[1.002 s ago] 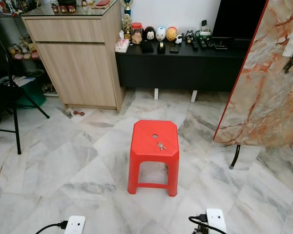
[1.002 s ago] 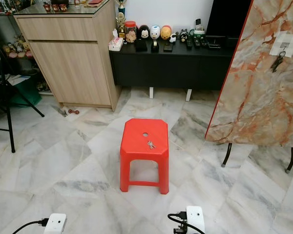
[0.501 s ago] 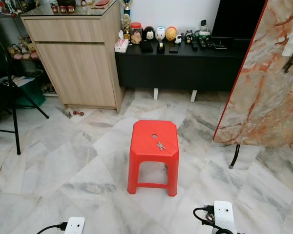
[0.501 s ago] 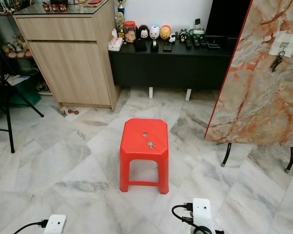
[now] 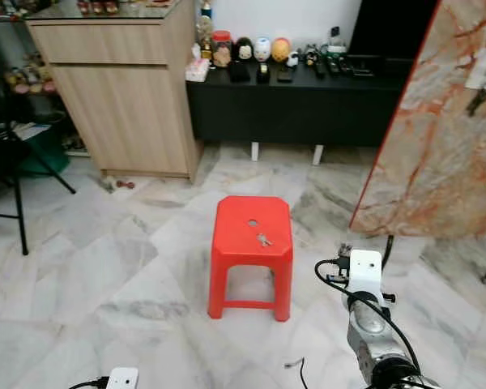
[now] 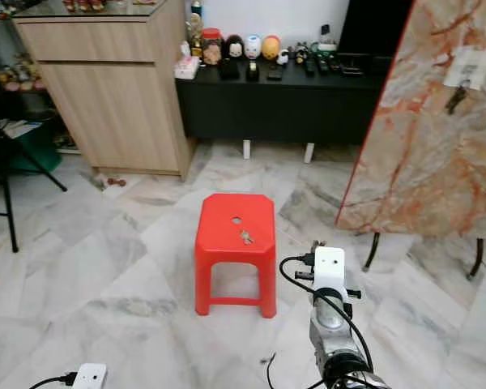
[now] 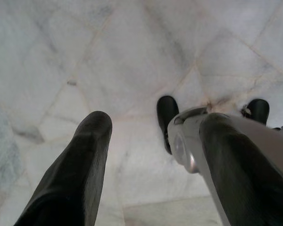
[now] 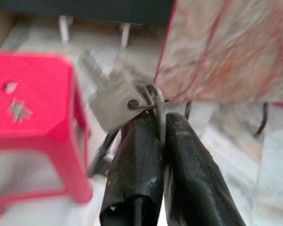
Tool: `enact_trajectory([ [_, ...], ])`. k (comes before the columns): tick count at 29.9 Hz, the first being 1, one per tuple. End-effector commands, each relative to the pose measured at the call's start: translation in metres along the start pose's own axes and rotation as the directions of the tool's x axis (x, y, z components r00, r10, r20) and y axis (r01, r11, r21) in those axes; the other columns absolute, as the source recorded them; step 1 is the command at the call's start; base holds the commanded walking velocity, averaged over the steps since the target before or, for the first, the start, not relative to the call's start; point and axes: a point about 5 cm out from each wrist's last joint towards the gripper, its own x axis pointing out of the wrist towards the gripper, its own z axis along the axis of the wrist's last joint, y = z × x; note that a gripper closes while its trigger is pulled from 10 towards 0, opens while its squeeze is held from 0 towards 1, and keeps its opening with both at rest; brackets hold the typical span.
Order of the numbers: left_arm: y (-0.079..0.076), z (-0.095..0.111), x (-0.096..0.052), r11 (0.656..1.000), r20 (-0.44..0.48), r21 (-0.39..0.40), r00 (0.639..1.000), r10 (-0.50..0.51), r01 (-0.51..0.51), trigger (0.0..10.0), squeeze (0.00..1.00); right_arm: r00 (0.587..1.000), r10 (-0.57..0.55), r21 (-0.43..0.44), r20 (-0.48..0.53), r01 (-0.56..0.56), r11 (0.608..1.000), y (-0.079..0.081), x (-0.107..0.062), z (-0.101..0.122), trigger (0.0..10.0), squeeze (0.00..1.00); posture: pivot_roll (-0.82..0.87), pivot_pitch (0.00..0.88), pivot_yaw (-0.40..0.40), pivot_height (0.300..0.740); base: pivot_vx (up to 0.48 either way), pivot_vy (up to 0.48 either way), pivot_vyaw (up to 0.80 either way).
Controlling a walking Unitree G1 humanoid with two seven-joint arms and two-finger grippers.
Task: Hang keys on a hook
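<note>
**Right end effector clamped on key ring, raised beside red stool**

Right end effector (image 8: 155, 136) pinched together on a key ring, fingers (image 8: 132, 160) closed tight around the wire loop; silver keys (image 8: 114, 96) sticking up out of the tips, blurred. Seen from the head, right arm (image 5: 366, 312) up at 4 o'clock, wrist just beside the red stool (image 5: 251, 243) on its right, apart from it. Left end effector (image 7: 146, 141) hanging low, pointing at the marble floor (image 7: 108, 52), fingers (image 7: 82, 155) spread apart, nothing between them. Robot's own black feet visible past those fingers.

Red stool at centre of the head views, standing on the floor, small hole in the seat. Second small set of keys (image 5: 263, 239) lying flat on the seat just below that hole.

Marble-pattern board (image 5: 445, 130) at 2 o'clock, leaning upright on thin dark legs. White patch near its upper edge with a dark key bunch (image 5: 475, 99) hanging from it; hook itself too small to make out. Board well apart from the raised arm.

Wooden cabinet (image 5: 121, 89) at 11 o'clock. Black low cabinet (image 5: 292, 101) at 12 o'clock, its worktop carrying a row of small figurines and remotes, blurred. Black stand legs (image 5: 16, 203) at 9 o'clock.
</note>
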Motion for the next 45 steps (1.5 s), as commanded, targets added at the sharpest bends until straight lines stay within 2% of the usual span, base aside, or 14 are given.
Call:
enact_trajectory([
  [1,0.000,-0.006,-0.001,1.000,-0.019,0.004,1.000,0.002,-0.002,10.0,0.00,0.995,-0.009,0.036,0.100,0.005,0.999,0.001,0.006,0.023,10.0,0.00,0.02,0.000,-0.030,0.740,0.000,0.000,0.00],
  [7,-0.002,-0.006,-0.001,1.000,-0.019,0.006,1.000,0.000,0.001,10.0,0.00,0.981,-0.044,0.049,0.187,0.036,0.998,-0.004,0.008,0.041,10.0,0.00,0.02,0.000,-0.030,0.740,0.000,0.000,0.00],
  [12,-0.004,-0.007,-0.001,1.000,-0.019,0.006,1.000,-0.004,0.004,10.0,0.00,0.953,-0.148,0.083,0.264,0.130,0.988,-0.014,0.009,0.061,10.0,0.00,0.02,0.000,-0.033,0.740,0.000,0.000,0.00],
  [13,-0.004,-0.007,-0.001,1.000,-0.019,0.006,1.000,-0.004,0.004,10.0,0.00,0.953,-0.148,0.083,0.264,0.130,0.988,-0.014,0.009,0.061,10.0,0.00,0.02,0.000,-0.033,0.740,0.000,0.000,0.00],
  [15,-0.004,-0.007,-0.001,1.000,-0.019,0.006,1.000,-0.005,0.005,10.0,0.00,0.933,-0.254,0.156,0.256,0.219,0.963,-0.022,0.008,0.067,10.0,0.00,0.02,0.000,-0.034,0.740,0.000,0.000,0.00],
  [21,-0.004,-0.008,-0.001,1.000,-0.021,0.005,1.000,-0.004,0.004,10.0,0.00,0.919,-0.346,0.232,0.187,0.301,0.925,-0.035,0.009,0.066,10.0,0.00,0.02,0.000,-0.036,0.740,0.000,0.000,0.00],
  [27,-0.003,-0.010,-0.001,1.000,-0.024,0.005,1.000,-0.003,0.003,10.0,0.00,0.918,-0.365,0.296,0.156,0.309,0.904,-0.039,0.010,0.073,10.0,0.00,0.02,0.000,-0.035,0.740,0.000,0.000,0.00],
  [32,-0.002,-0.012,-0.002,1.000,-0.028,0.013,1.000,-0.004,0.004,10.0,0.00,0.902,-0.392,0.418,0.181,0.290,0.861,-0.043,0.007,0.092,10.0,0.00,0.01,0.000,-0.032,0.740,0.000,0.000,0.00],
  [34,-0.002,-0.012,-0.002,1.000,-0.029,0.016,1.000,-0.004,0.004,10.0,0.00,0.904,-0.384,0.438,0.188,0.273,0.857,-0.043,0.006,0.095,10.0,0.00,0.01,0.000,-0.032,0.740,0.000,0.000,0.00],
  [36,-0.002,-0.013,-0.002,1.000,-0.031,0.024,1.000,-0.003,0.004,10.0,0.00,0.930,-0.301,0.420,0.211,0.191,0.887,-0.033,0.005,0.092,10.0,0.00,0.01,0.000,-0.033,0.740,0.000,0.000,0.00],
  [40,-0.002,-0.014,-0.002,1.000,-0.031,0.024,1.000,-0.002,0.003,10.0,0.00,0.949,-0.230,0.396,0.217,0.130,0.909,-0.026,0.004,0.088,10.0,0.00,0.01,0.000,-0.037,0.740,0.000,0.000,0.00],
  [41,-0.002,-0.014,-0.002,1.000,-0.032,0.024,1.000,-0.002,0.002,10.0,0.00,0.970,-0.145,0.321,0.197,0.076,0.944,-0.019,0.005,0.075,10.0,0.00,0.01,0.000,-0.039,0.740,0.000,0.000,0.00],
  [43,-0.003,-0.015,-0.003,1.000,-0.033,0.019,0.999,-0.001,0.002,10.0,0.00,0.990,-0.006,0.208,0.141,-0.023,0.978,-0.010,0.003,0.050,10.0,0.00,0.02,0.000,-0.044,0.740,0.000,0.000,0.00],
  [45,-0.003,-0.016,-0.003,1.000,-0.033,0.017,0.999,-0.001,0.002,10.0,0.00,0.992,0.012,0.196,0.129,-0.037,0.980,-0.010,0.003,0.046,10.0,0.00,0.02,0.000,-0.046,0.740,0.000,0.000,0.00],
])
